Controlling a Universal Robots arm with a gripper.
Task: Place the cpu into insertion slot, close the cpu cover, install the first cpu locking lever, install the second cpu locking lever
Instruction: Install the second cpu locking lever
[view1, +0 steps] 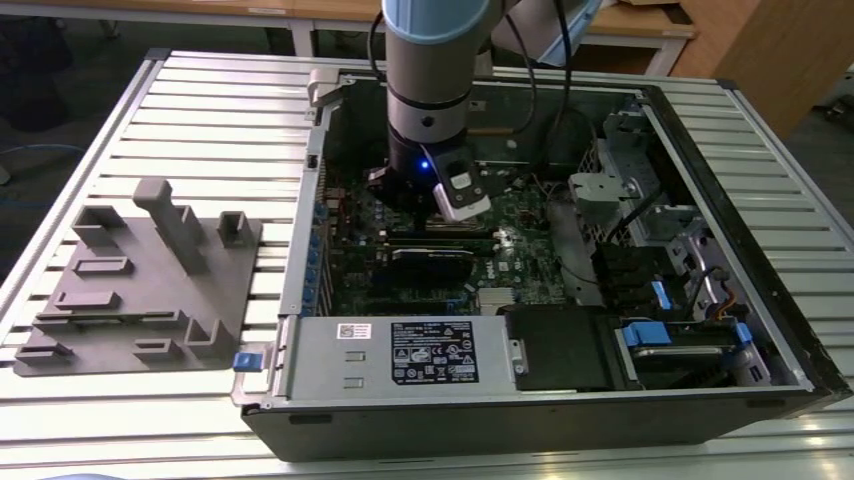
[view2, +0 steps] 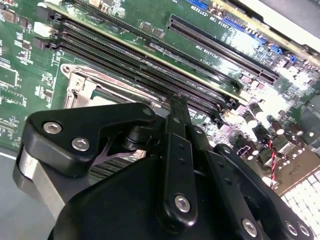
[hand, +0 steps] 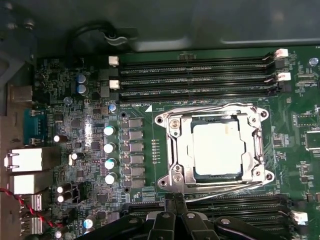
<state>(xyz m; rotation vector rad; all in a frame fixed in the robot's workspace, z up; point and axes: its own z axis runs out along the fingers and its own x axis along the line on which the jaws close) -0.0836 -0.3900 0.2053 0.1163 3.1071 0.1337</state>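
you're looking at the cpu (hand: 218, 148) seated in the insertion slot (hand: 183, 176), right of centre in the first wrist view, with the cpu cover (hand: 216, 116) lying flat around it. the gripper (hand: 175, 198) sits at the bottom edge of that picture, its fingers (hand: 171, 201) pressed together and holding nothing, just beside the socket's near rim, apart from the chip. in the exterior view the gripper (view1: 430, 222) hangs over the green board (view1: 527, 262) inside the open computer case (view1: 694, 170).
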